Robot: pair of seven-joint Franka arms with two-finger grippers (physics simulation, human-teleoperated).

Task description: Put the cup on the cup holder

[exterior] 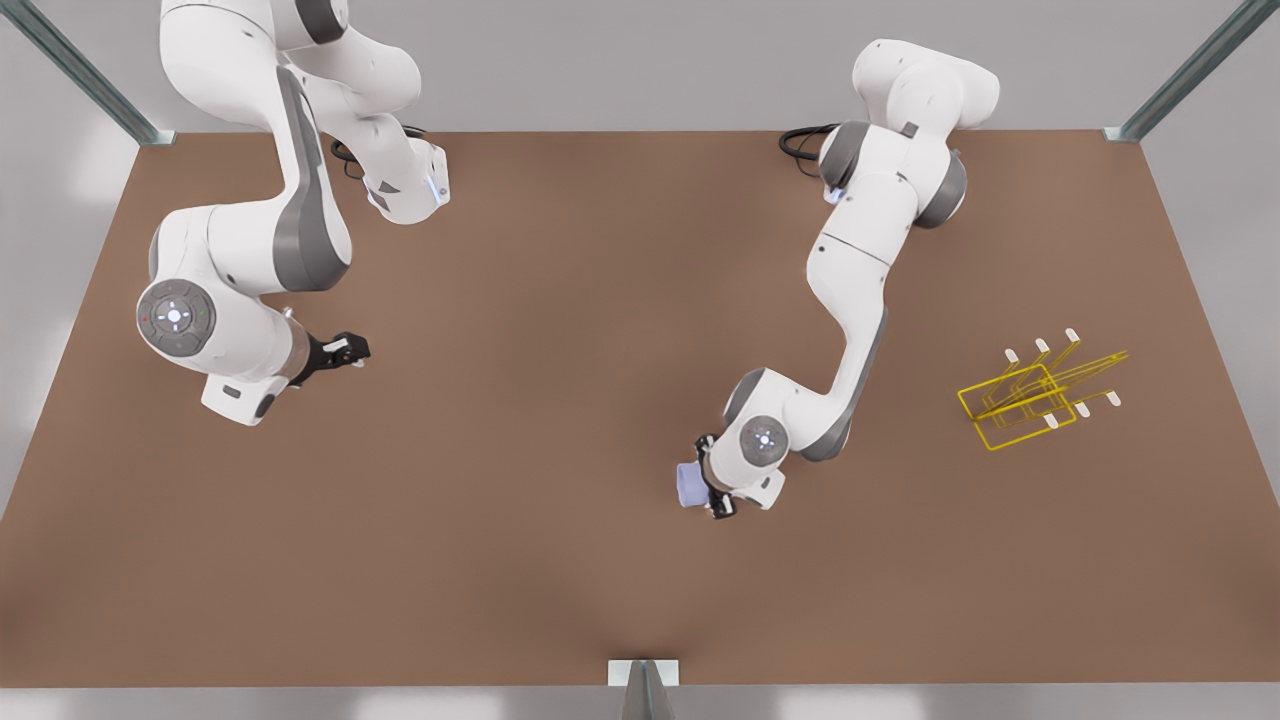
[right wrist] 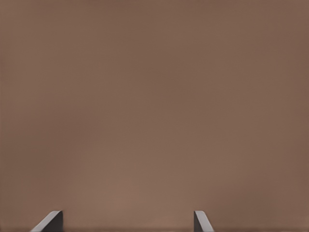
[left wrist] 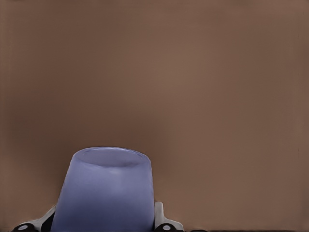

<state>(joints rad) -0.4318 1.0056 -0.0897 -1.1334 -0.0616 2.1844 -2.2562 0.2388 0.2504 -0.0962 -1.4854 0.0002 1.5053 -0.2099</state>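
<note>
Front view gives me the brown surface [exterior: 560, 300] first, wide and bare between the two arms. The cup holder [exterior: 1020, 405] sits toward the front view's right, a thin yellow wire rack with white-tipped prongs, well apart from everything else.

My left claw [exterior: 712, 480] is near the middle, slightly right, and it is clenched around the cup [exterior: 690, 484]. In the left wrist view the cup [left wrist: 104, 191] fills the space between the claw's fingers [left wrist: 164, 220], gripped on both sides, its lavender wall tapering away from the camera. The cup is in the claw and nowhere near the rack yet.

My right claw [exterior: 345, 352] waits at the front view's left, its fingers [right wrist: 50, 222] spread apart with nothing between them.

I judge the carry to be the step in hand. To do it well I would hold the grip firm, travel right toward the rack, and line the cup's open mouth up with one prong before lowering, since the wires are thin and the rack looks light enough to shove.
</note>
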